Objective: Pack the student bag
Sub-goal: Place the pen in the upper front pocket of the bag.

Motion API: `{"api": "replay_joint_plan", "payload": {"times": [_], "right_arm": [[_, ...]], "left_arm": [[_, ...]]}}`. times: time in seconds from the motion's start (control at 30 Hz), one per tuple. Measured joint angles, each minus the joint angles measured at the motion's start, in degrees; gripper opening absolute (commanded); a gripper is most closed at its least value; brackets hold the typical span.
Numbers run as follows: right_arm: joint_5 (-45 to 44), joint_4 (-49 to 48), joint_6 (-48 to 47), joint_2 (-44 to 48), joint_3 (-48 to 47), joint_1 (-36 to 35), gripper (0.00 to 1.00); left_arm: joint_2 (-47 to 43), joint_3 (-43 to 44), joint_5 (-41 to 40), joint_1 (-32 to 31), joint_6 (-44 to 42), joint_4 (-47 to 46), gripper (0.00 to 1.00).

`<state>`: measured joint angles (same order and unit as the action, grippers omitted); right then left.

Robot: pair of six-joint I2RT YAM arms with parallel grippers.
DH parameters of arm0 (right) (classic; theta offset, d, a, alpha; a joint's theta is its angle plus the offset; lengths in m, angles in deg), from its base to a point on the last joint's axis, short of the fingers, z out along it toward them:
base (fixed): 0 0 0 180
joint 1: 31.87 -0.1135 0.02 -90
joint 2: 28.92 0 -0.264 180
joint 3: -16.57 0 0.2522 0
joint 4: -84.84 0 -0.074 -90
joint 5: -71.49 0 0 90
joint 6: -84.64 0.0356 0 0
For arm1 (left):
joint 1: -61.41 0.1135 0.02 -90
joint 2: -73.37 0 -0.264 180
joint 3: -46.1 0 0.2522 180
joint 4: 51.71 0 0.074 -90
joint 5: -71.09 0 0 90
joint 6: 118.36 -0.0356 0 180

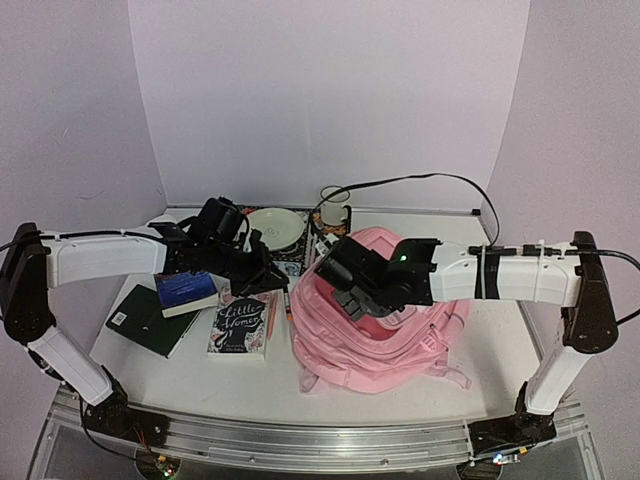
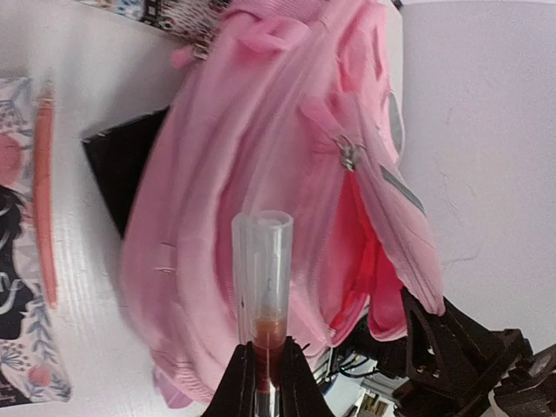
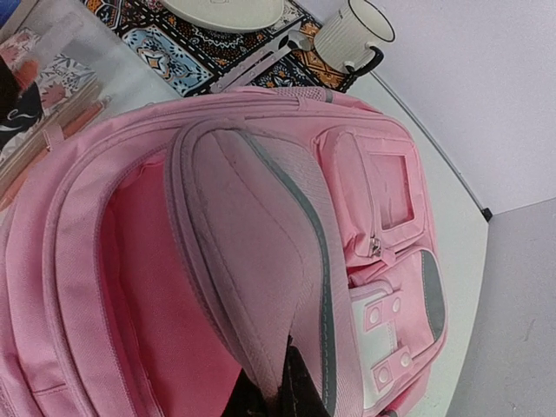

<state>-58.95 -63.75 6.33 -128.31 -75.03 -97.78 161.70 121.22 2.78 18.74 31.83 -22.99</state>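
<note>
Bag location: the student bag [image 1: 345, 345] lies flat on the table [image 1: 200, 385], right of centre, under the right arm and just right of the books [image 1: 240, 325].
Right gripper: the right gripper [image 3: 274, 393] is clenched on the edge of the bag's front flap [image 3: 261, 217], holding it raised so the main compartment gapes.
Left gripper: the left gripper [image 2: 263, 369] grasps a clear-capped pen [image 2: 262, 278], pointed at the bag's opening.
Handling: soft, light, floppy fabric that would likely sag shut unless held, and may slide on the smooth table.
Where to hold: the padded flap rim near the zip looks best; the straps would only drag the bag.
Pen: thin, stiff and slick, so a loose pinch could let it swivel.
</note>
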Motion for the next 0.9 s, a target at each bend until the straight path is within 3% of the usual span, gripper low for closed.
{"api": "replay_joint_plan", "payload": {"times": [0.27, 0.63, 0.9], "right_arm": [[2.3, 0.0, 2.4, -0.1, -1.9, 0.0, 0.0], [4.3, -0.3, 4.4, -1.1, -2.9, 0.0, 0.0], [5.8, -1.1, 6.4, -1.2, -3.4, 0.0, 0.0]], "left_arm": [[4.9, 0.6, 3.4, -3.4, 2.9, -7.8, 0.01], [7.5, 3.3, 4.2, -5.1, 4.3, -10.9, 0.02], [12.1, 6.3, 3.4, -6.1, 5.8, -12.7, 0.11]]}}
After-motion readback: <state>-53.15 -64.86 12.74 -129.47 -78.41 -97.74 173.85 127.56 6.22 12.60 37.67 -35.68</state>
